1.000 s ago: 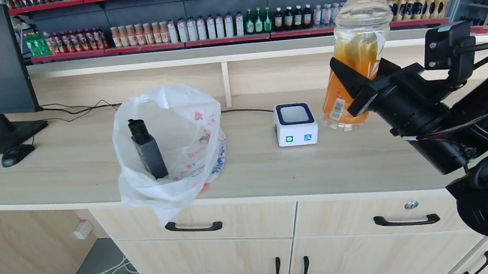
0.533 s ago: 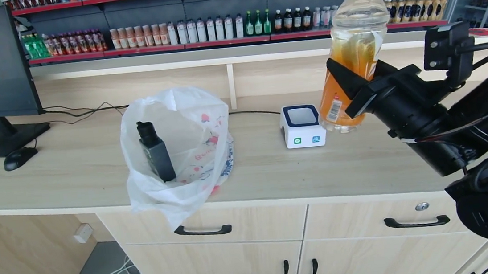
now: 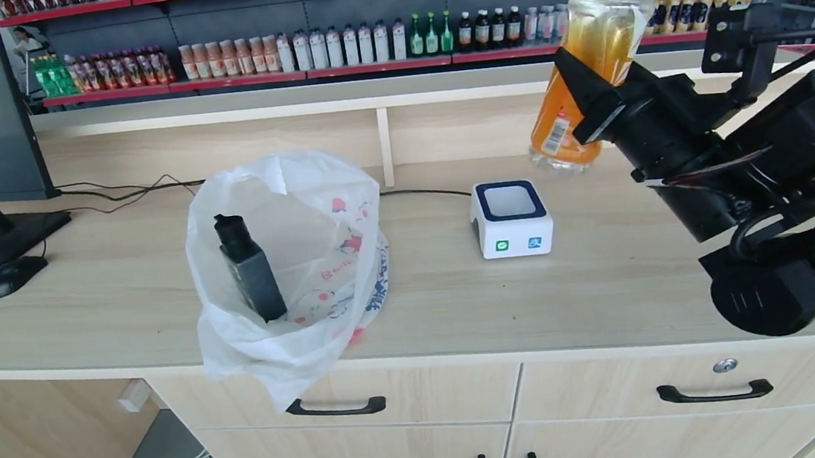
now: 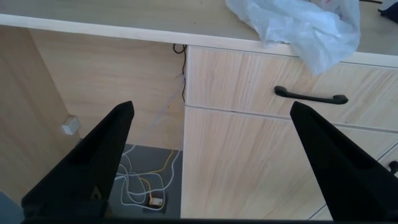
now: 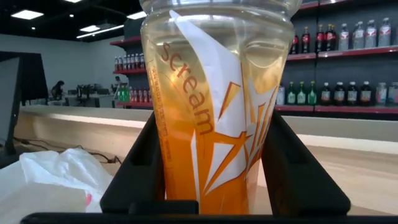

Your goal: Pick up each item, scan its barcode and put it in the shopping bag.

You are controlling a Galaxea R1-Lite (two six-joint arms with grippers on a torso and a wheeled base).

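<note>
One bottle [image 3: 601, 31], clamped tilted in the right gripper [image 3: 581, 92], hangs above the counter [image 3: 608, 292] behind the scanner [image 3: 512, 217], well apart from the shopping bag [image 3: 324, 214]; the left gripper [image 4: 211, 143] gapes wide in front of the counter's edge.

Upper right: bottle [image 3: 604, 23], clear above and orange below, with a white-and-orange label, in the black right tool [image 3: 569, 97]. Centre: white scanner [image 3: 511, 219] with a navy-framed window and green and blue icons. Left of centre: translucent white shopping bag [image 3: 292, 270] with red and blue print, holding a dark grey item [image 3: 251, 270]. Pale wood-grain worktop [image 3: 459, 299]; black drawer handles [image 3: 335, 408].
</note>
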